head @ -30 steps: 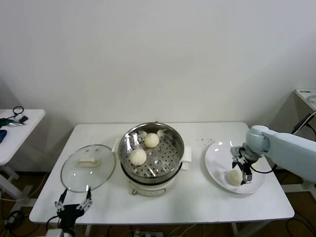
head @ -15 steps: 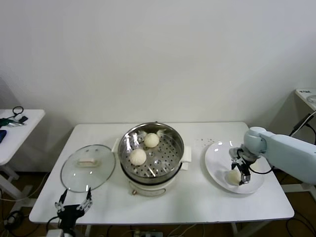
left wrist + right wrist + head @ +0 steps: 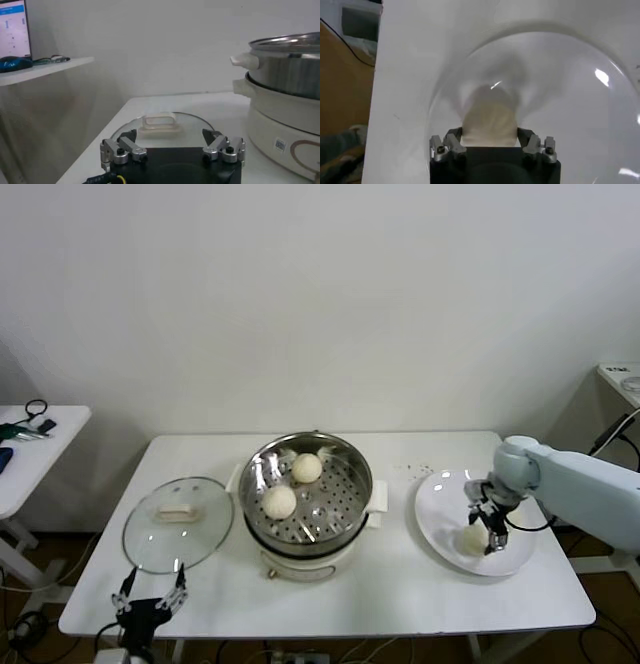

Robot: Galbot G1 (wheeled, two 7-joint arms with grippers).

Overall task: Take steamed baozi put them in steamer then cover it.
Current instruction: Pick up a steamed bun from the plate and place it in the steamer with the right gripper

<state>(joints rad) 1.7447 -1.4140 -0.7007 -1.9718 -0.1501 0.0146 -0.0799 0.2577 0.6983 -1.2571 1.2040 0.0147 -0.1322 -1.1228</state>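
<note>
- The right arm reaches in from the side of the table (image 3: 400,604) away from the cover, bent at the wrist so that the right gripper (image 3: 482,533) points down into the white plate (image 3: 438,524) just beside the steamer (image 3: 308,502).
- Its fingers (image 3: 452,142) stand on either side of a baozi (image 3: 489,121) lying on the plate, pressed against the bun's flanks: clamped on it. The bun appears to rest on the plate.
- The left gripper (image 3: 150,596) hangs low at the table's near edge, just in front of the cover (image 3: 179,523), its fingers (image 3: 121,150) spread wide apart and holding nothing.
- The cover lies flat on the table on the steamer's other side from the plate, handle up.
- Two more baozi (image 3: 279,502) sit on the perforated tray inside the open steamer.
- A small label (image 3: 280,145) is stuck on the steamer's cream base; its print is too small to read.
</note>
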